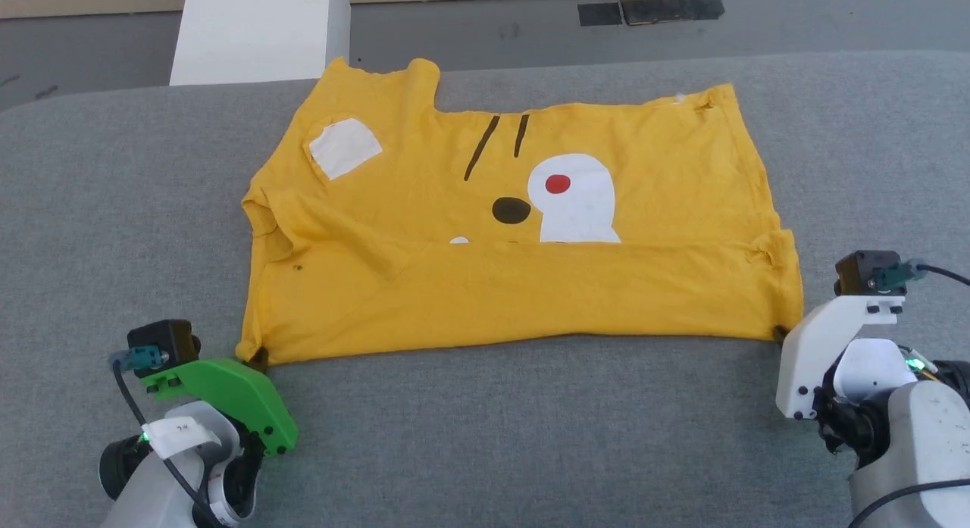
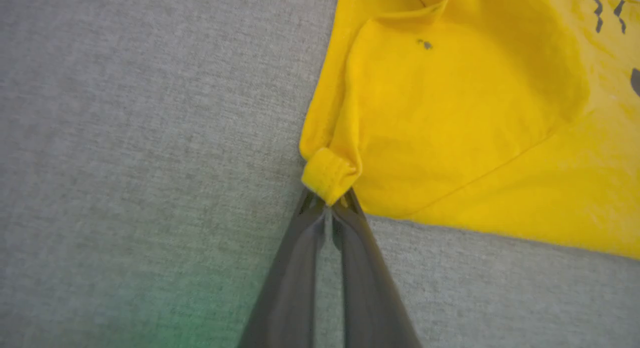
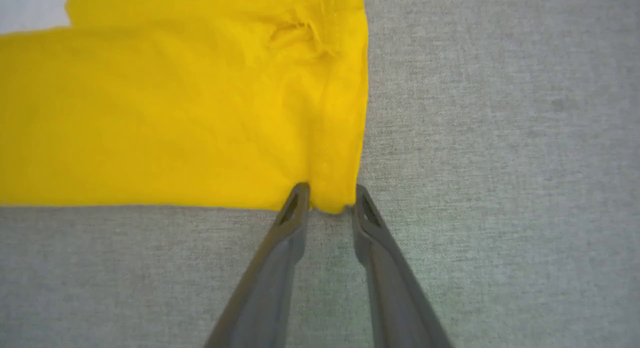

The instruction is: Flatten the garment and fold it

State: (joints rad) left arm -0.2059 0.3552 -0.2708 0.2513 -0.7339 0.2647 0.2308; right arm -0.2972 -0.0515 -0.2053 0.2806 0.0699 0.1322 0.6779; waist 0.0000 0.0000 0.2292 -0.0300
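Here's the garment (image 1: 515, 285), mustard yellow, spread across the middle of the grey padded table (image 1: 530, 437). A near band is folded over the print. That fold's upper edge runs straight from 9 to 3 o'clock and cuts across the bottom of the white patch with the red dot (image 1: 558, 183). The black oval nose (image 1: 511, 210) and two black stripes sit just clear above it.

At 7 o'clock the left gripper (image 2: 327, 203) has its dark fingers squeezed to a sliver on the rolled hem at the near left corner, so that's a firm pinch. The cloth beside it bunches into soft ridges up the left side.

At 4 o'clock the right gripper (image 3: 331, 198) sits at the near right corner. Its fingers are parted a little and the yellow tip fills the gap between them. From where I stand I cannot tell whether they press it or only flank it.

The near edge between the two corners lies nearly straight, bowing slightly at the middle.

Room to move is plentiful: there's wide bare grey at 6 o'clock between the arms, and open stretches at 9 and at 3. It's tighter at 12, where the far hem lies near the table's rim. At 11 o'clock a yellow flap reaches that rim, close to a white block (image 1: 258, 28) standing on the floor (image 1: 91, 51) beyond
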